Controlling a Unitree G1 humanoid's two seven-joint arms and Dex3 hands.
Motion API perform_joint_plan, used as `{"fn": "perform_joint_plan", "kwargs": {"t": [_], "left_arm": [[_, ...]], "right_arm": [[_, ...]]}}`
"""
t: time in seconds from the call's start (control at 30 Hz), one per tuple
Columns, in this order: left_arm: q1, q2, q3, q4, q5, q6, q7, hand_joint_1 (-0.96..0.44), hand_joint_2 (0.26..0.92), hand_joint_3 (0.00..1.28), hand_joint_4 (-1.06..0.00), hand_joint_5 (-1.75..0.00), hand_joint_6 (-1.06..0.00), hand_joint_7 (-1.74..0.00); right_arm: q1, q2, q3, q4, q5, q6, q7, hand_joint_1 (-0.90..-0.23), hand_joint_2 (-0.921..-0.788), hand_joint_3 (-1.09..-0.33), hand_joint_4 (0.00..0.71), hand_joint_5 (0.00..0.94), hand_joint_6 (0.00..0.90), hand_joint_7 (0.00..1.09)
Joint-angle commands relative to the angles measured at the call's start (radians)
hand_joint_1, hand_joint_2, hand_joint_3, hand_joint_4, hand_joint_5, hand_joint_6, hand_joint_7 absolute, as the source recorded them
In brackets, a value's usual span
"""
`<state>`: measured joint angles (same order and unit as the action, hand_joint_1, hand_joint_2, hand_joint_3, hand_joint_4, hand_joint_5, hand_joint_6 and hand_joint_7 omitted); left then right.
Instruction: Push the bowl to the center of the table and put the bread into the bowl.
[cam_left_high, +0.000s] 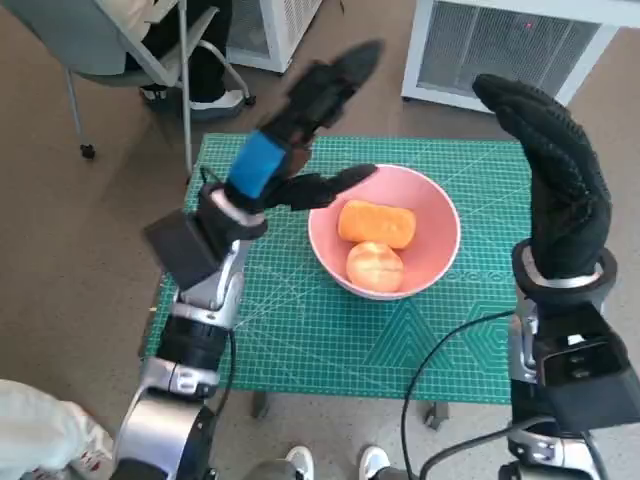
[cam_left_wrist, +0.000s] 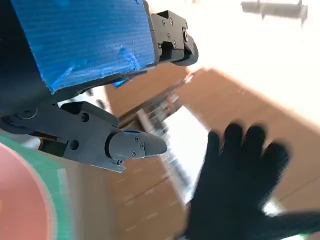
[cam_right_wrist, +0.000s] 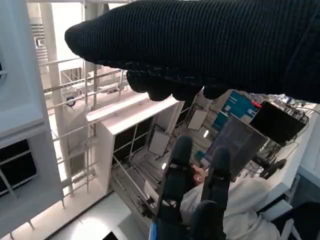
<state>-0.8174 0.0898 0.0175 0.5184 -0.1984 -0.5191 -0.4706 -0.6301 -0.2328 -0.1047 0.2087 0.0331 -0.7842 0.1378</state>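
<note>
1. Already the bread lies in the bowl: an orange oblong loaf, long axis running across the table, touching a round, paler bun just nearer the robot.
2. Bowl: pink, smooth, round; it sits near the middle of the green gridded mat covering the table.
3. Left hand: raised above the bowl's left rim, fingers spread, holding nothing. One lower finger reaches toward the rim; contact cannot be told. This hand is nearer the bowl.
4. Right hand: knitted glove, upright, fingers extended and empty, standing off the bowl's right side, apart from it.
5. Judgement: both steps look done; the hands need only clear upward.
</note>
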Motion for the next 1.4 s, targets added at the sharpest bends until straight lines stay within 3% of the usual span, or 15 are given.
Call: {"fn": "perform_joint_plan", "kwargs": {"t": [0.03,0.6,1.4], "left_arm": [[0.023,-0.03,0.027,-0.045,-0.053,-0.006,0.007,-0.4,0.921,0.38,-0.22,-0.03,0.0,-0.65],[0.035,-0.049,0.049,-0.101,-0.124,-0.002,-0.044,-0.42,0.921,0.4,-0.23,-0.03,0.0,-0.74],[0.052,-0.056,0.055,-0.145,-0.121,-0.003,-0.023,-0.43,0.921,0.43,-0.22,-0.04,0.0,-0.76]], "right_arm": [[-0.005,0.002,-0.005,-0.023,-0.016,0.036,-0.018,-0.579,-0.921,-0.746,0.306,0.002,0.023,0.68],[-0.025,0.014,0.001,-0.038,-0.003,0.096,-0.027,-0.575,-0.921,-0.749,0.291,0.0,0.027,0.69],[-0.037,0.009,0.008,-0.051,0.034,0.151,0.002,-0.572,-0.921,-0.745,0.291,0.001,0.023,0.7]]}}
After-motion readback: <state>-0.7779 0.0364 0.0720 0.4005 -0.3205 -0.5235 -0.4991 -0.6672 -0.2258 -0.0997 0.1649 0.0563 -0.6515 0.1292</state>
